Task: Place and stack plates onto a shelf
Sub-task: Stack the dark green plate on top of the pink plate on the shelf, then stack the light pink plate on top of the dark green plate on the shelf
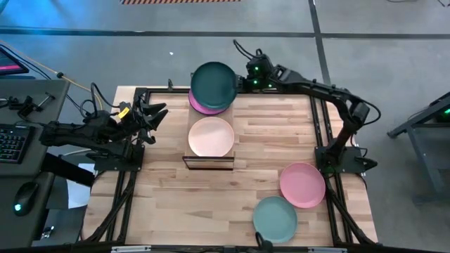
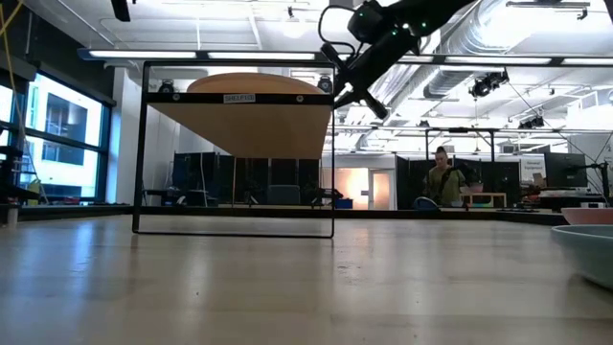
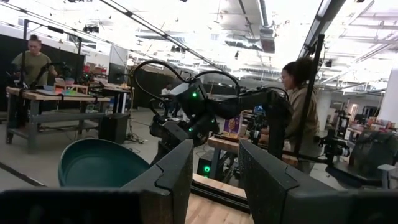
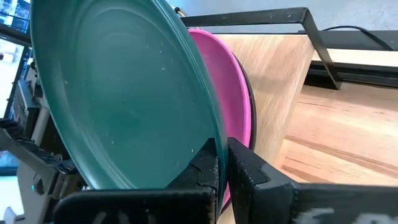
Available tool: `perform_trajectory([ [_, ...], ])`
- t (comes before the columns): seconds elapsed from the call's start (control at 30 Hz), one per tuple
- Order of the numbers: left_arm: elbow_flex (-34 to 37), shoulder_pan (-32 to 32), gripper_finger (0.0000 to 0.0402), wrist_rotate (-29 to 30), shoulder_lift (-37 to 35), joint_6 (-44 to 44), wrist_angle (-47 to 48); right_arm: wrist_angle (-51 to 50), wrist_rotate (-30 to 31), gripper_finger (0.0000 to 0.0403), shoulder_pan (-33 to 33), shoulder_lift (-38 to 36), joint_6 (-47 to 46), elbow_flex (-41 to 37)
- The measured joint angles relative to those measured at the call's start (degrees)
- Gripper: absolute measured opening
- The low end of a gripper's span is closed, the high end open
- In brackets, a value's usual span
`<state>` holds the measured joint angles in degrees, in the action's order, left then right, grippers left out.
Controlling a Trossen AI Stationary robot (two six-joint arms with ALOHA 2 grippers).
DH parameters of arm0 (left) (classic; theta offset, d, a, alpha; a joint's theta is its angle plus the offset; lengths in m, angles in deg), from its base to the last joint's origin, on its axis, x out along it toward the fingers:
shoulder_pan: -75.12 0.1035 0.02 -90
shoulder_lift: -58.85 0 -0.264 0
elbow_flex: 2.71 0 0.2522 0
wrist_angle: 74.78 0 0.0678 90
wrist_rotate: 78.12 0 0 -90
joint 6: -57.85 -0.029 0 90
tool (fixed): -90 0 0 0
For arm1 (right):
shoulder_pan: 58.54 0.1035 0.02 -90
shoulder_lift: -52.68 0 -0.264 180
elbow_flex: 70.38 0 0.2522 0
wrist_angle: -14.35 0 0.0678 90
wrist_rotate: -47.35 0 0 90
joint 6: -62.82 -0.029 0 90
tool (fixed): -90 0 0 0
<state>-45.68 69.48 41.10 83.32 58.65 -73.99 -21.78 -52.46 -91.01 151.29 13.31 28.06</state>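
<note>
The right hand (image 4: 222, 163) pinches the dark green plate's (image 4: 118, 93) rim; just beyond it, the magenta plate (image 4: 231, 93) lies on the shelf (image 4: 273, 81).

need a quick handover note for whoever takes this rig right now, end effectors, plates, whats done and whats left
Right end effector: shut on the rim of the dark green plate, held above the magenta plate at the far end of the shelf.
Left end effector: open, holding nothing, waiting at the table's left edge.
Done: magenta plate on the shelf's far end, cream plate on its near end.
Left: release the dark green plate onto the magenta one, then shelve the pink plate and light teal plate, both on the table near the right front.
</note>
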Motion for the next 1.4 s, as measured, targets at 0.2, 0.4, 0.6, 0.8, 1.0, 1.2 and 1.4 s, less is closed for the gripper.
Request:
perform_trajectory([
  [0.2,0.0,0.0,0.0117,-0.1,0.0,0.0,0.2,0.0,2.9,0.0,1.5,0.0,0.0,0.0],
  [0.4,0.0,0.0,0.0117,-0.1,0.0,0.0,0.3,1.7,3.7,0.0038,1.9,0.0,0.7,0.0],
  [0.6,0.0,0.0,0.0117,-0.1,0.0,0.0,0.3,3.4,0.8,0.0125,1.9,0.0,2.8,0.0],
  [0.8,0.0,0.0,0.0117,-0.1,0.0,0.0,0.3,2.1,-7.5,0.0175,1.9,0.0,9.1,0.0],
  [1.0,0.0,0.0,0.0117,-0.1,0.0,-0.1,1.1,-2.6,-5.2,0.0179,1.3,-1.1,16.7,0.0],
  [1.2,0.0,0.0,0.0117,0.0,0.0,0.3,3.5,-7.7,-4.9,0.0179,0.0,-4.7,26.0,0.0],
  [1.4,0.0,0.0,0.0117,0.1,0.0,2.6,4.7,-21.9,-2.8,0.0179,0.7,-13.1,35.6,-5.2],
])
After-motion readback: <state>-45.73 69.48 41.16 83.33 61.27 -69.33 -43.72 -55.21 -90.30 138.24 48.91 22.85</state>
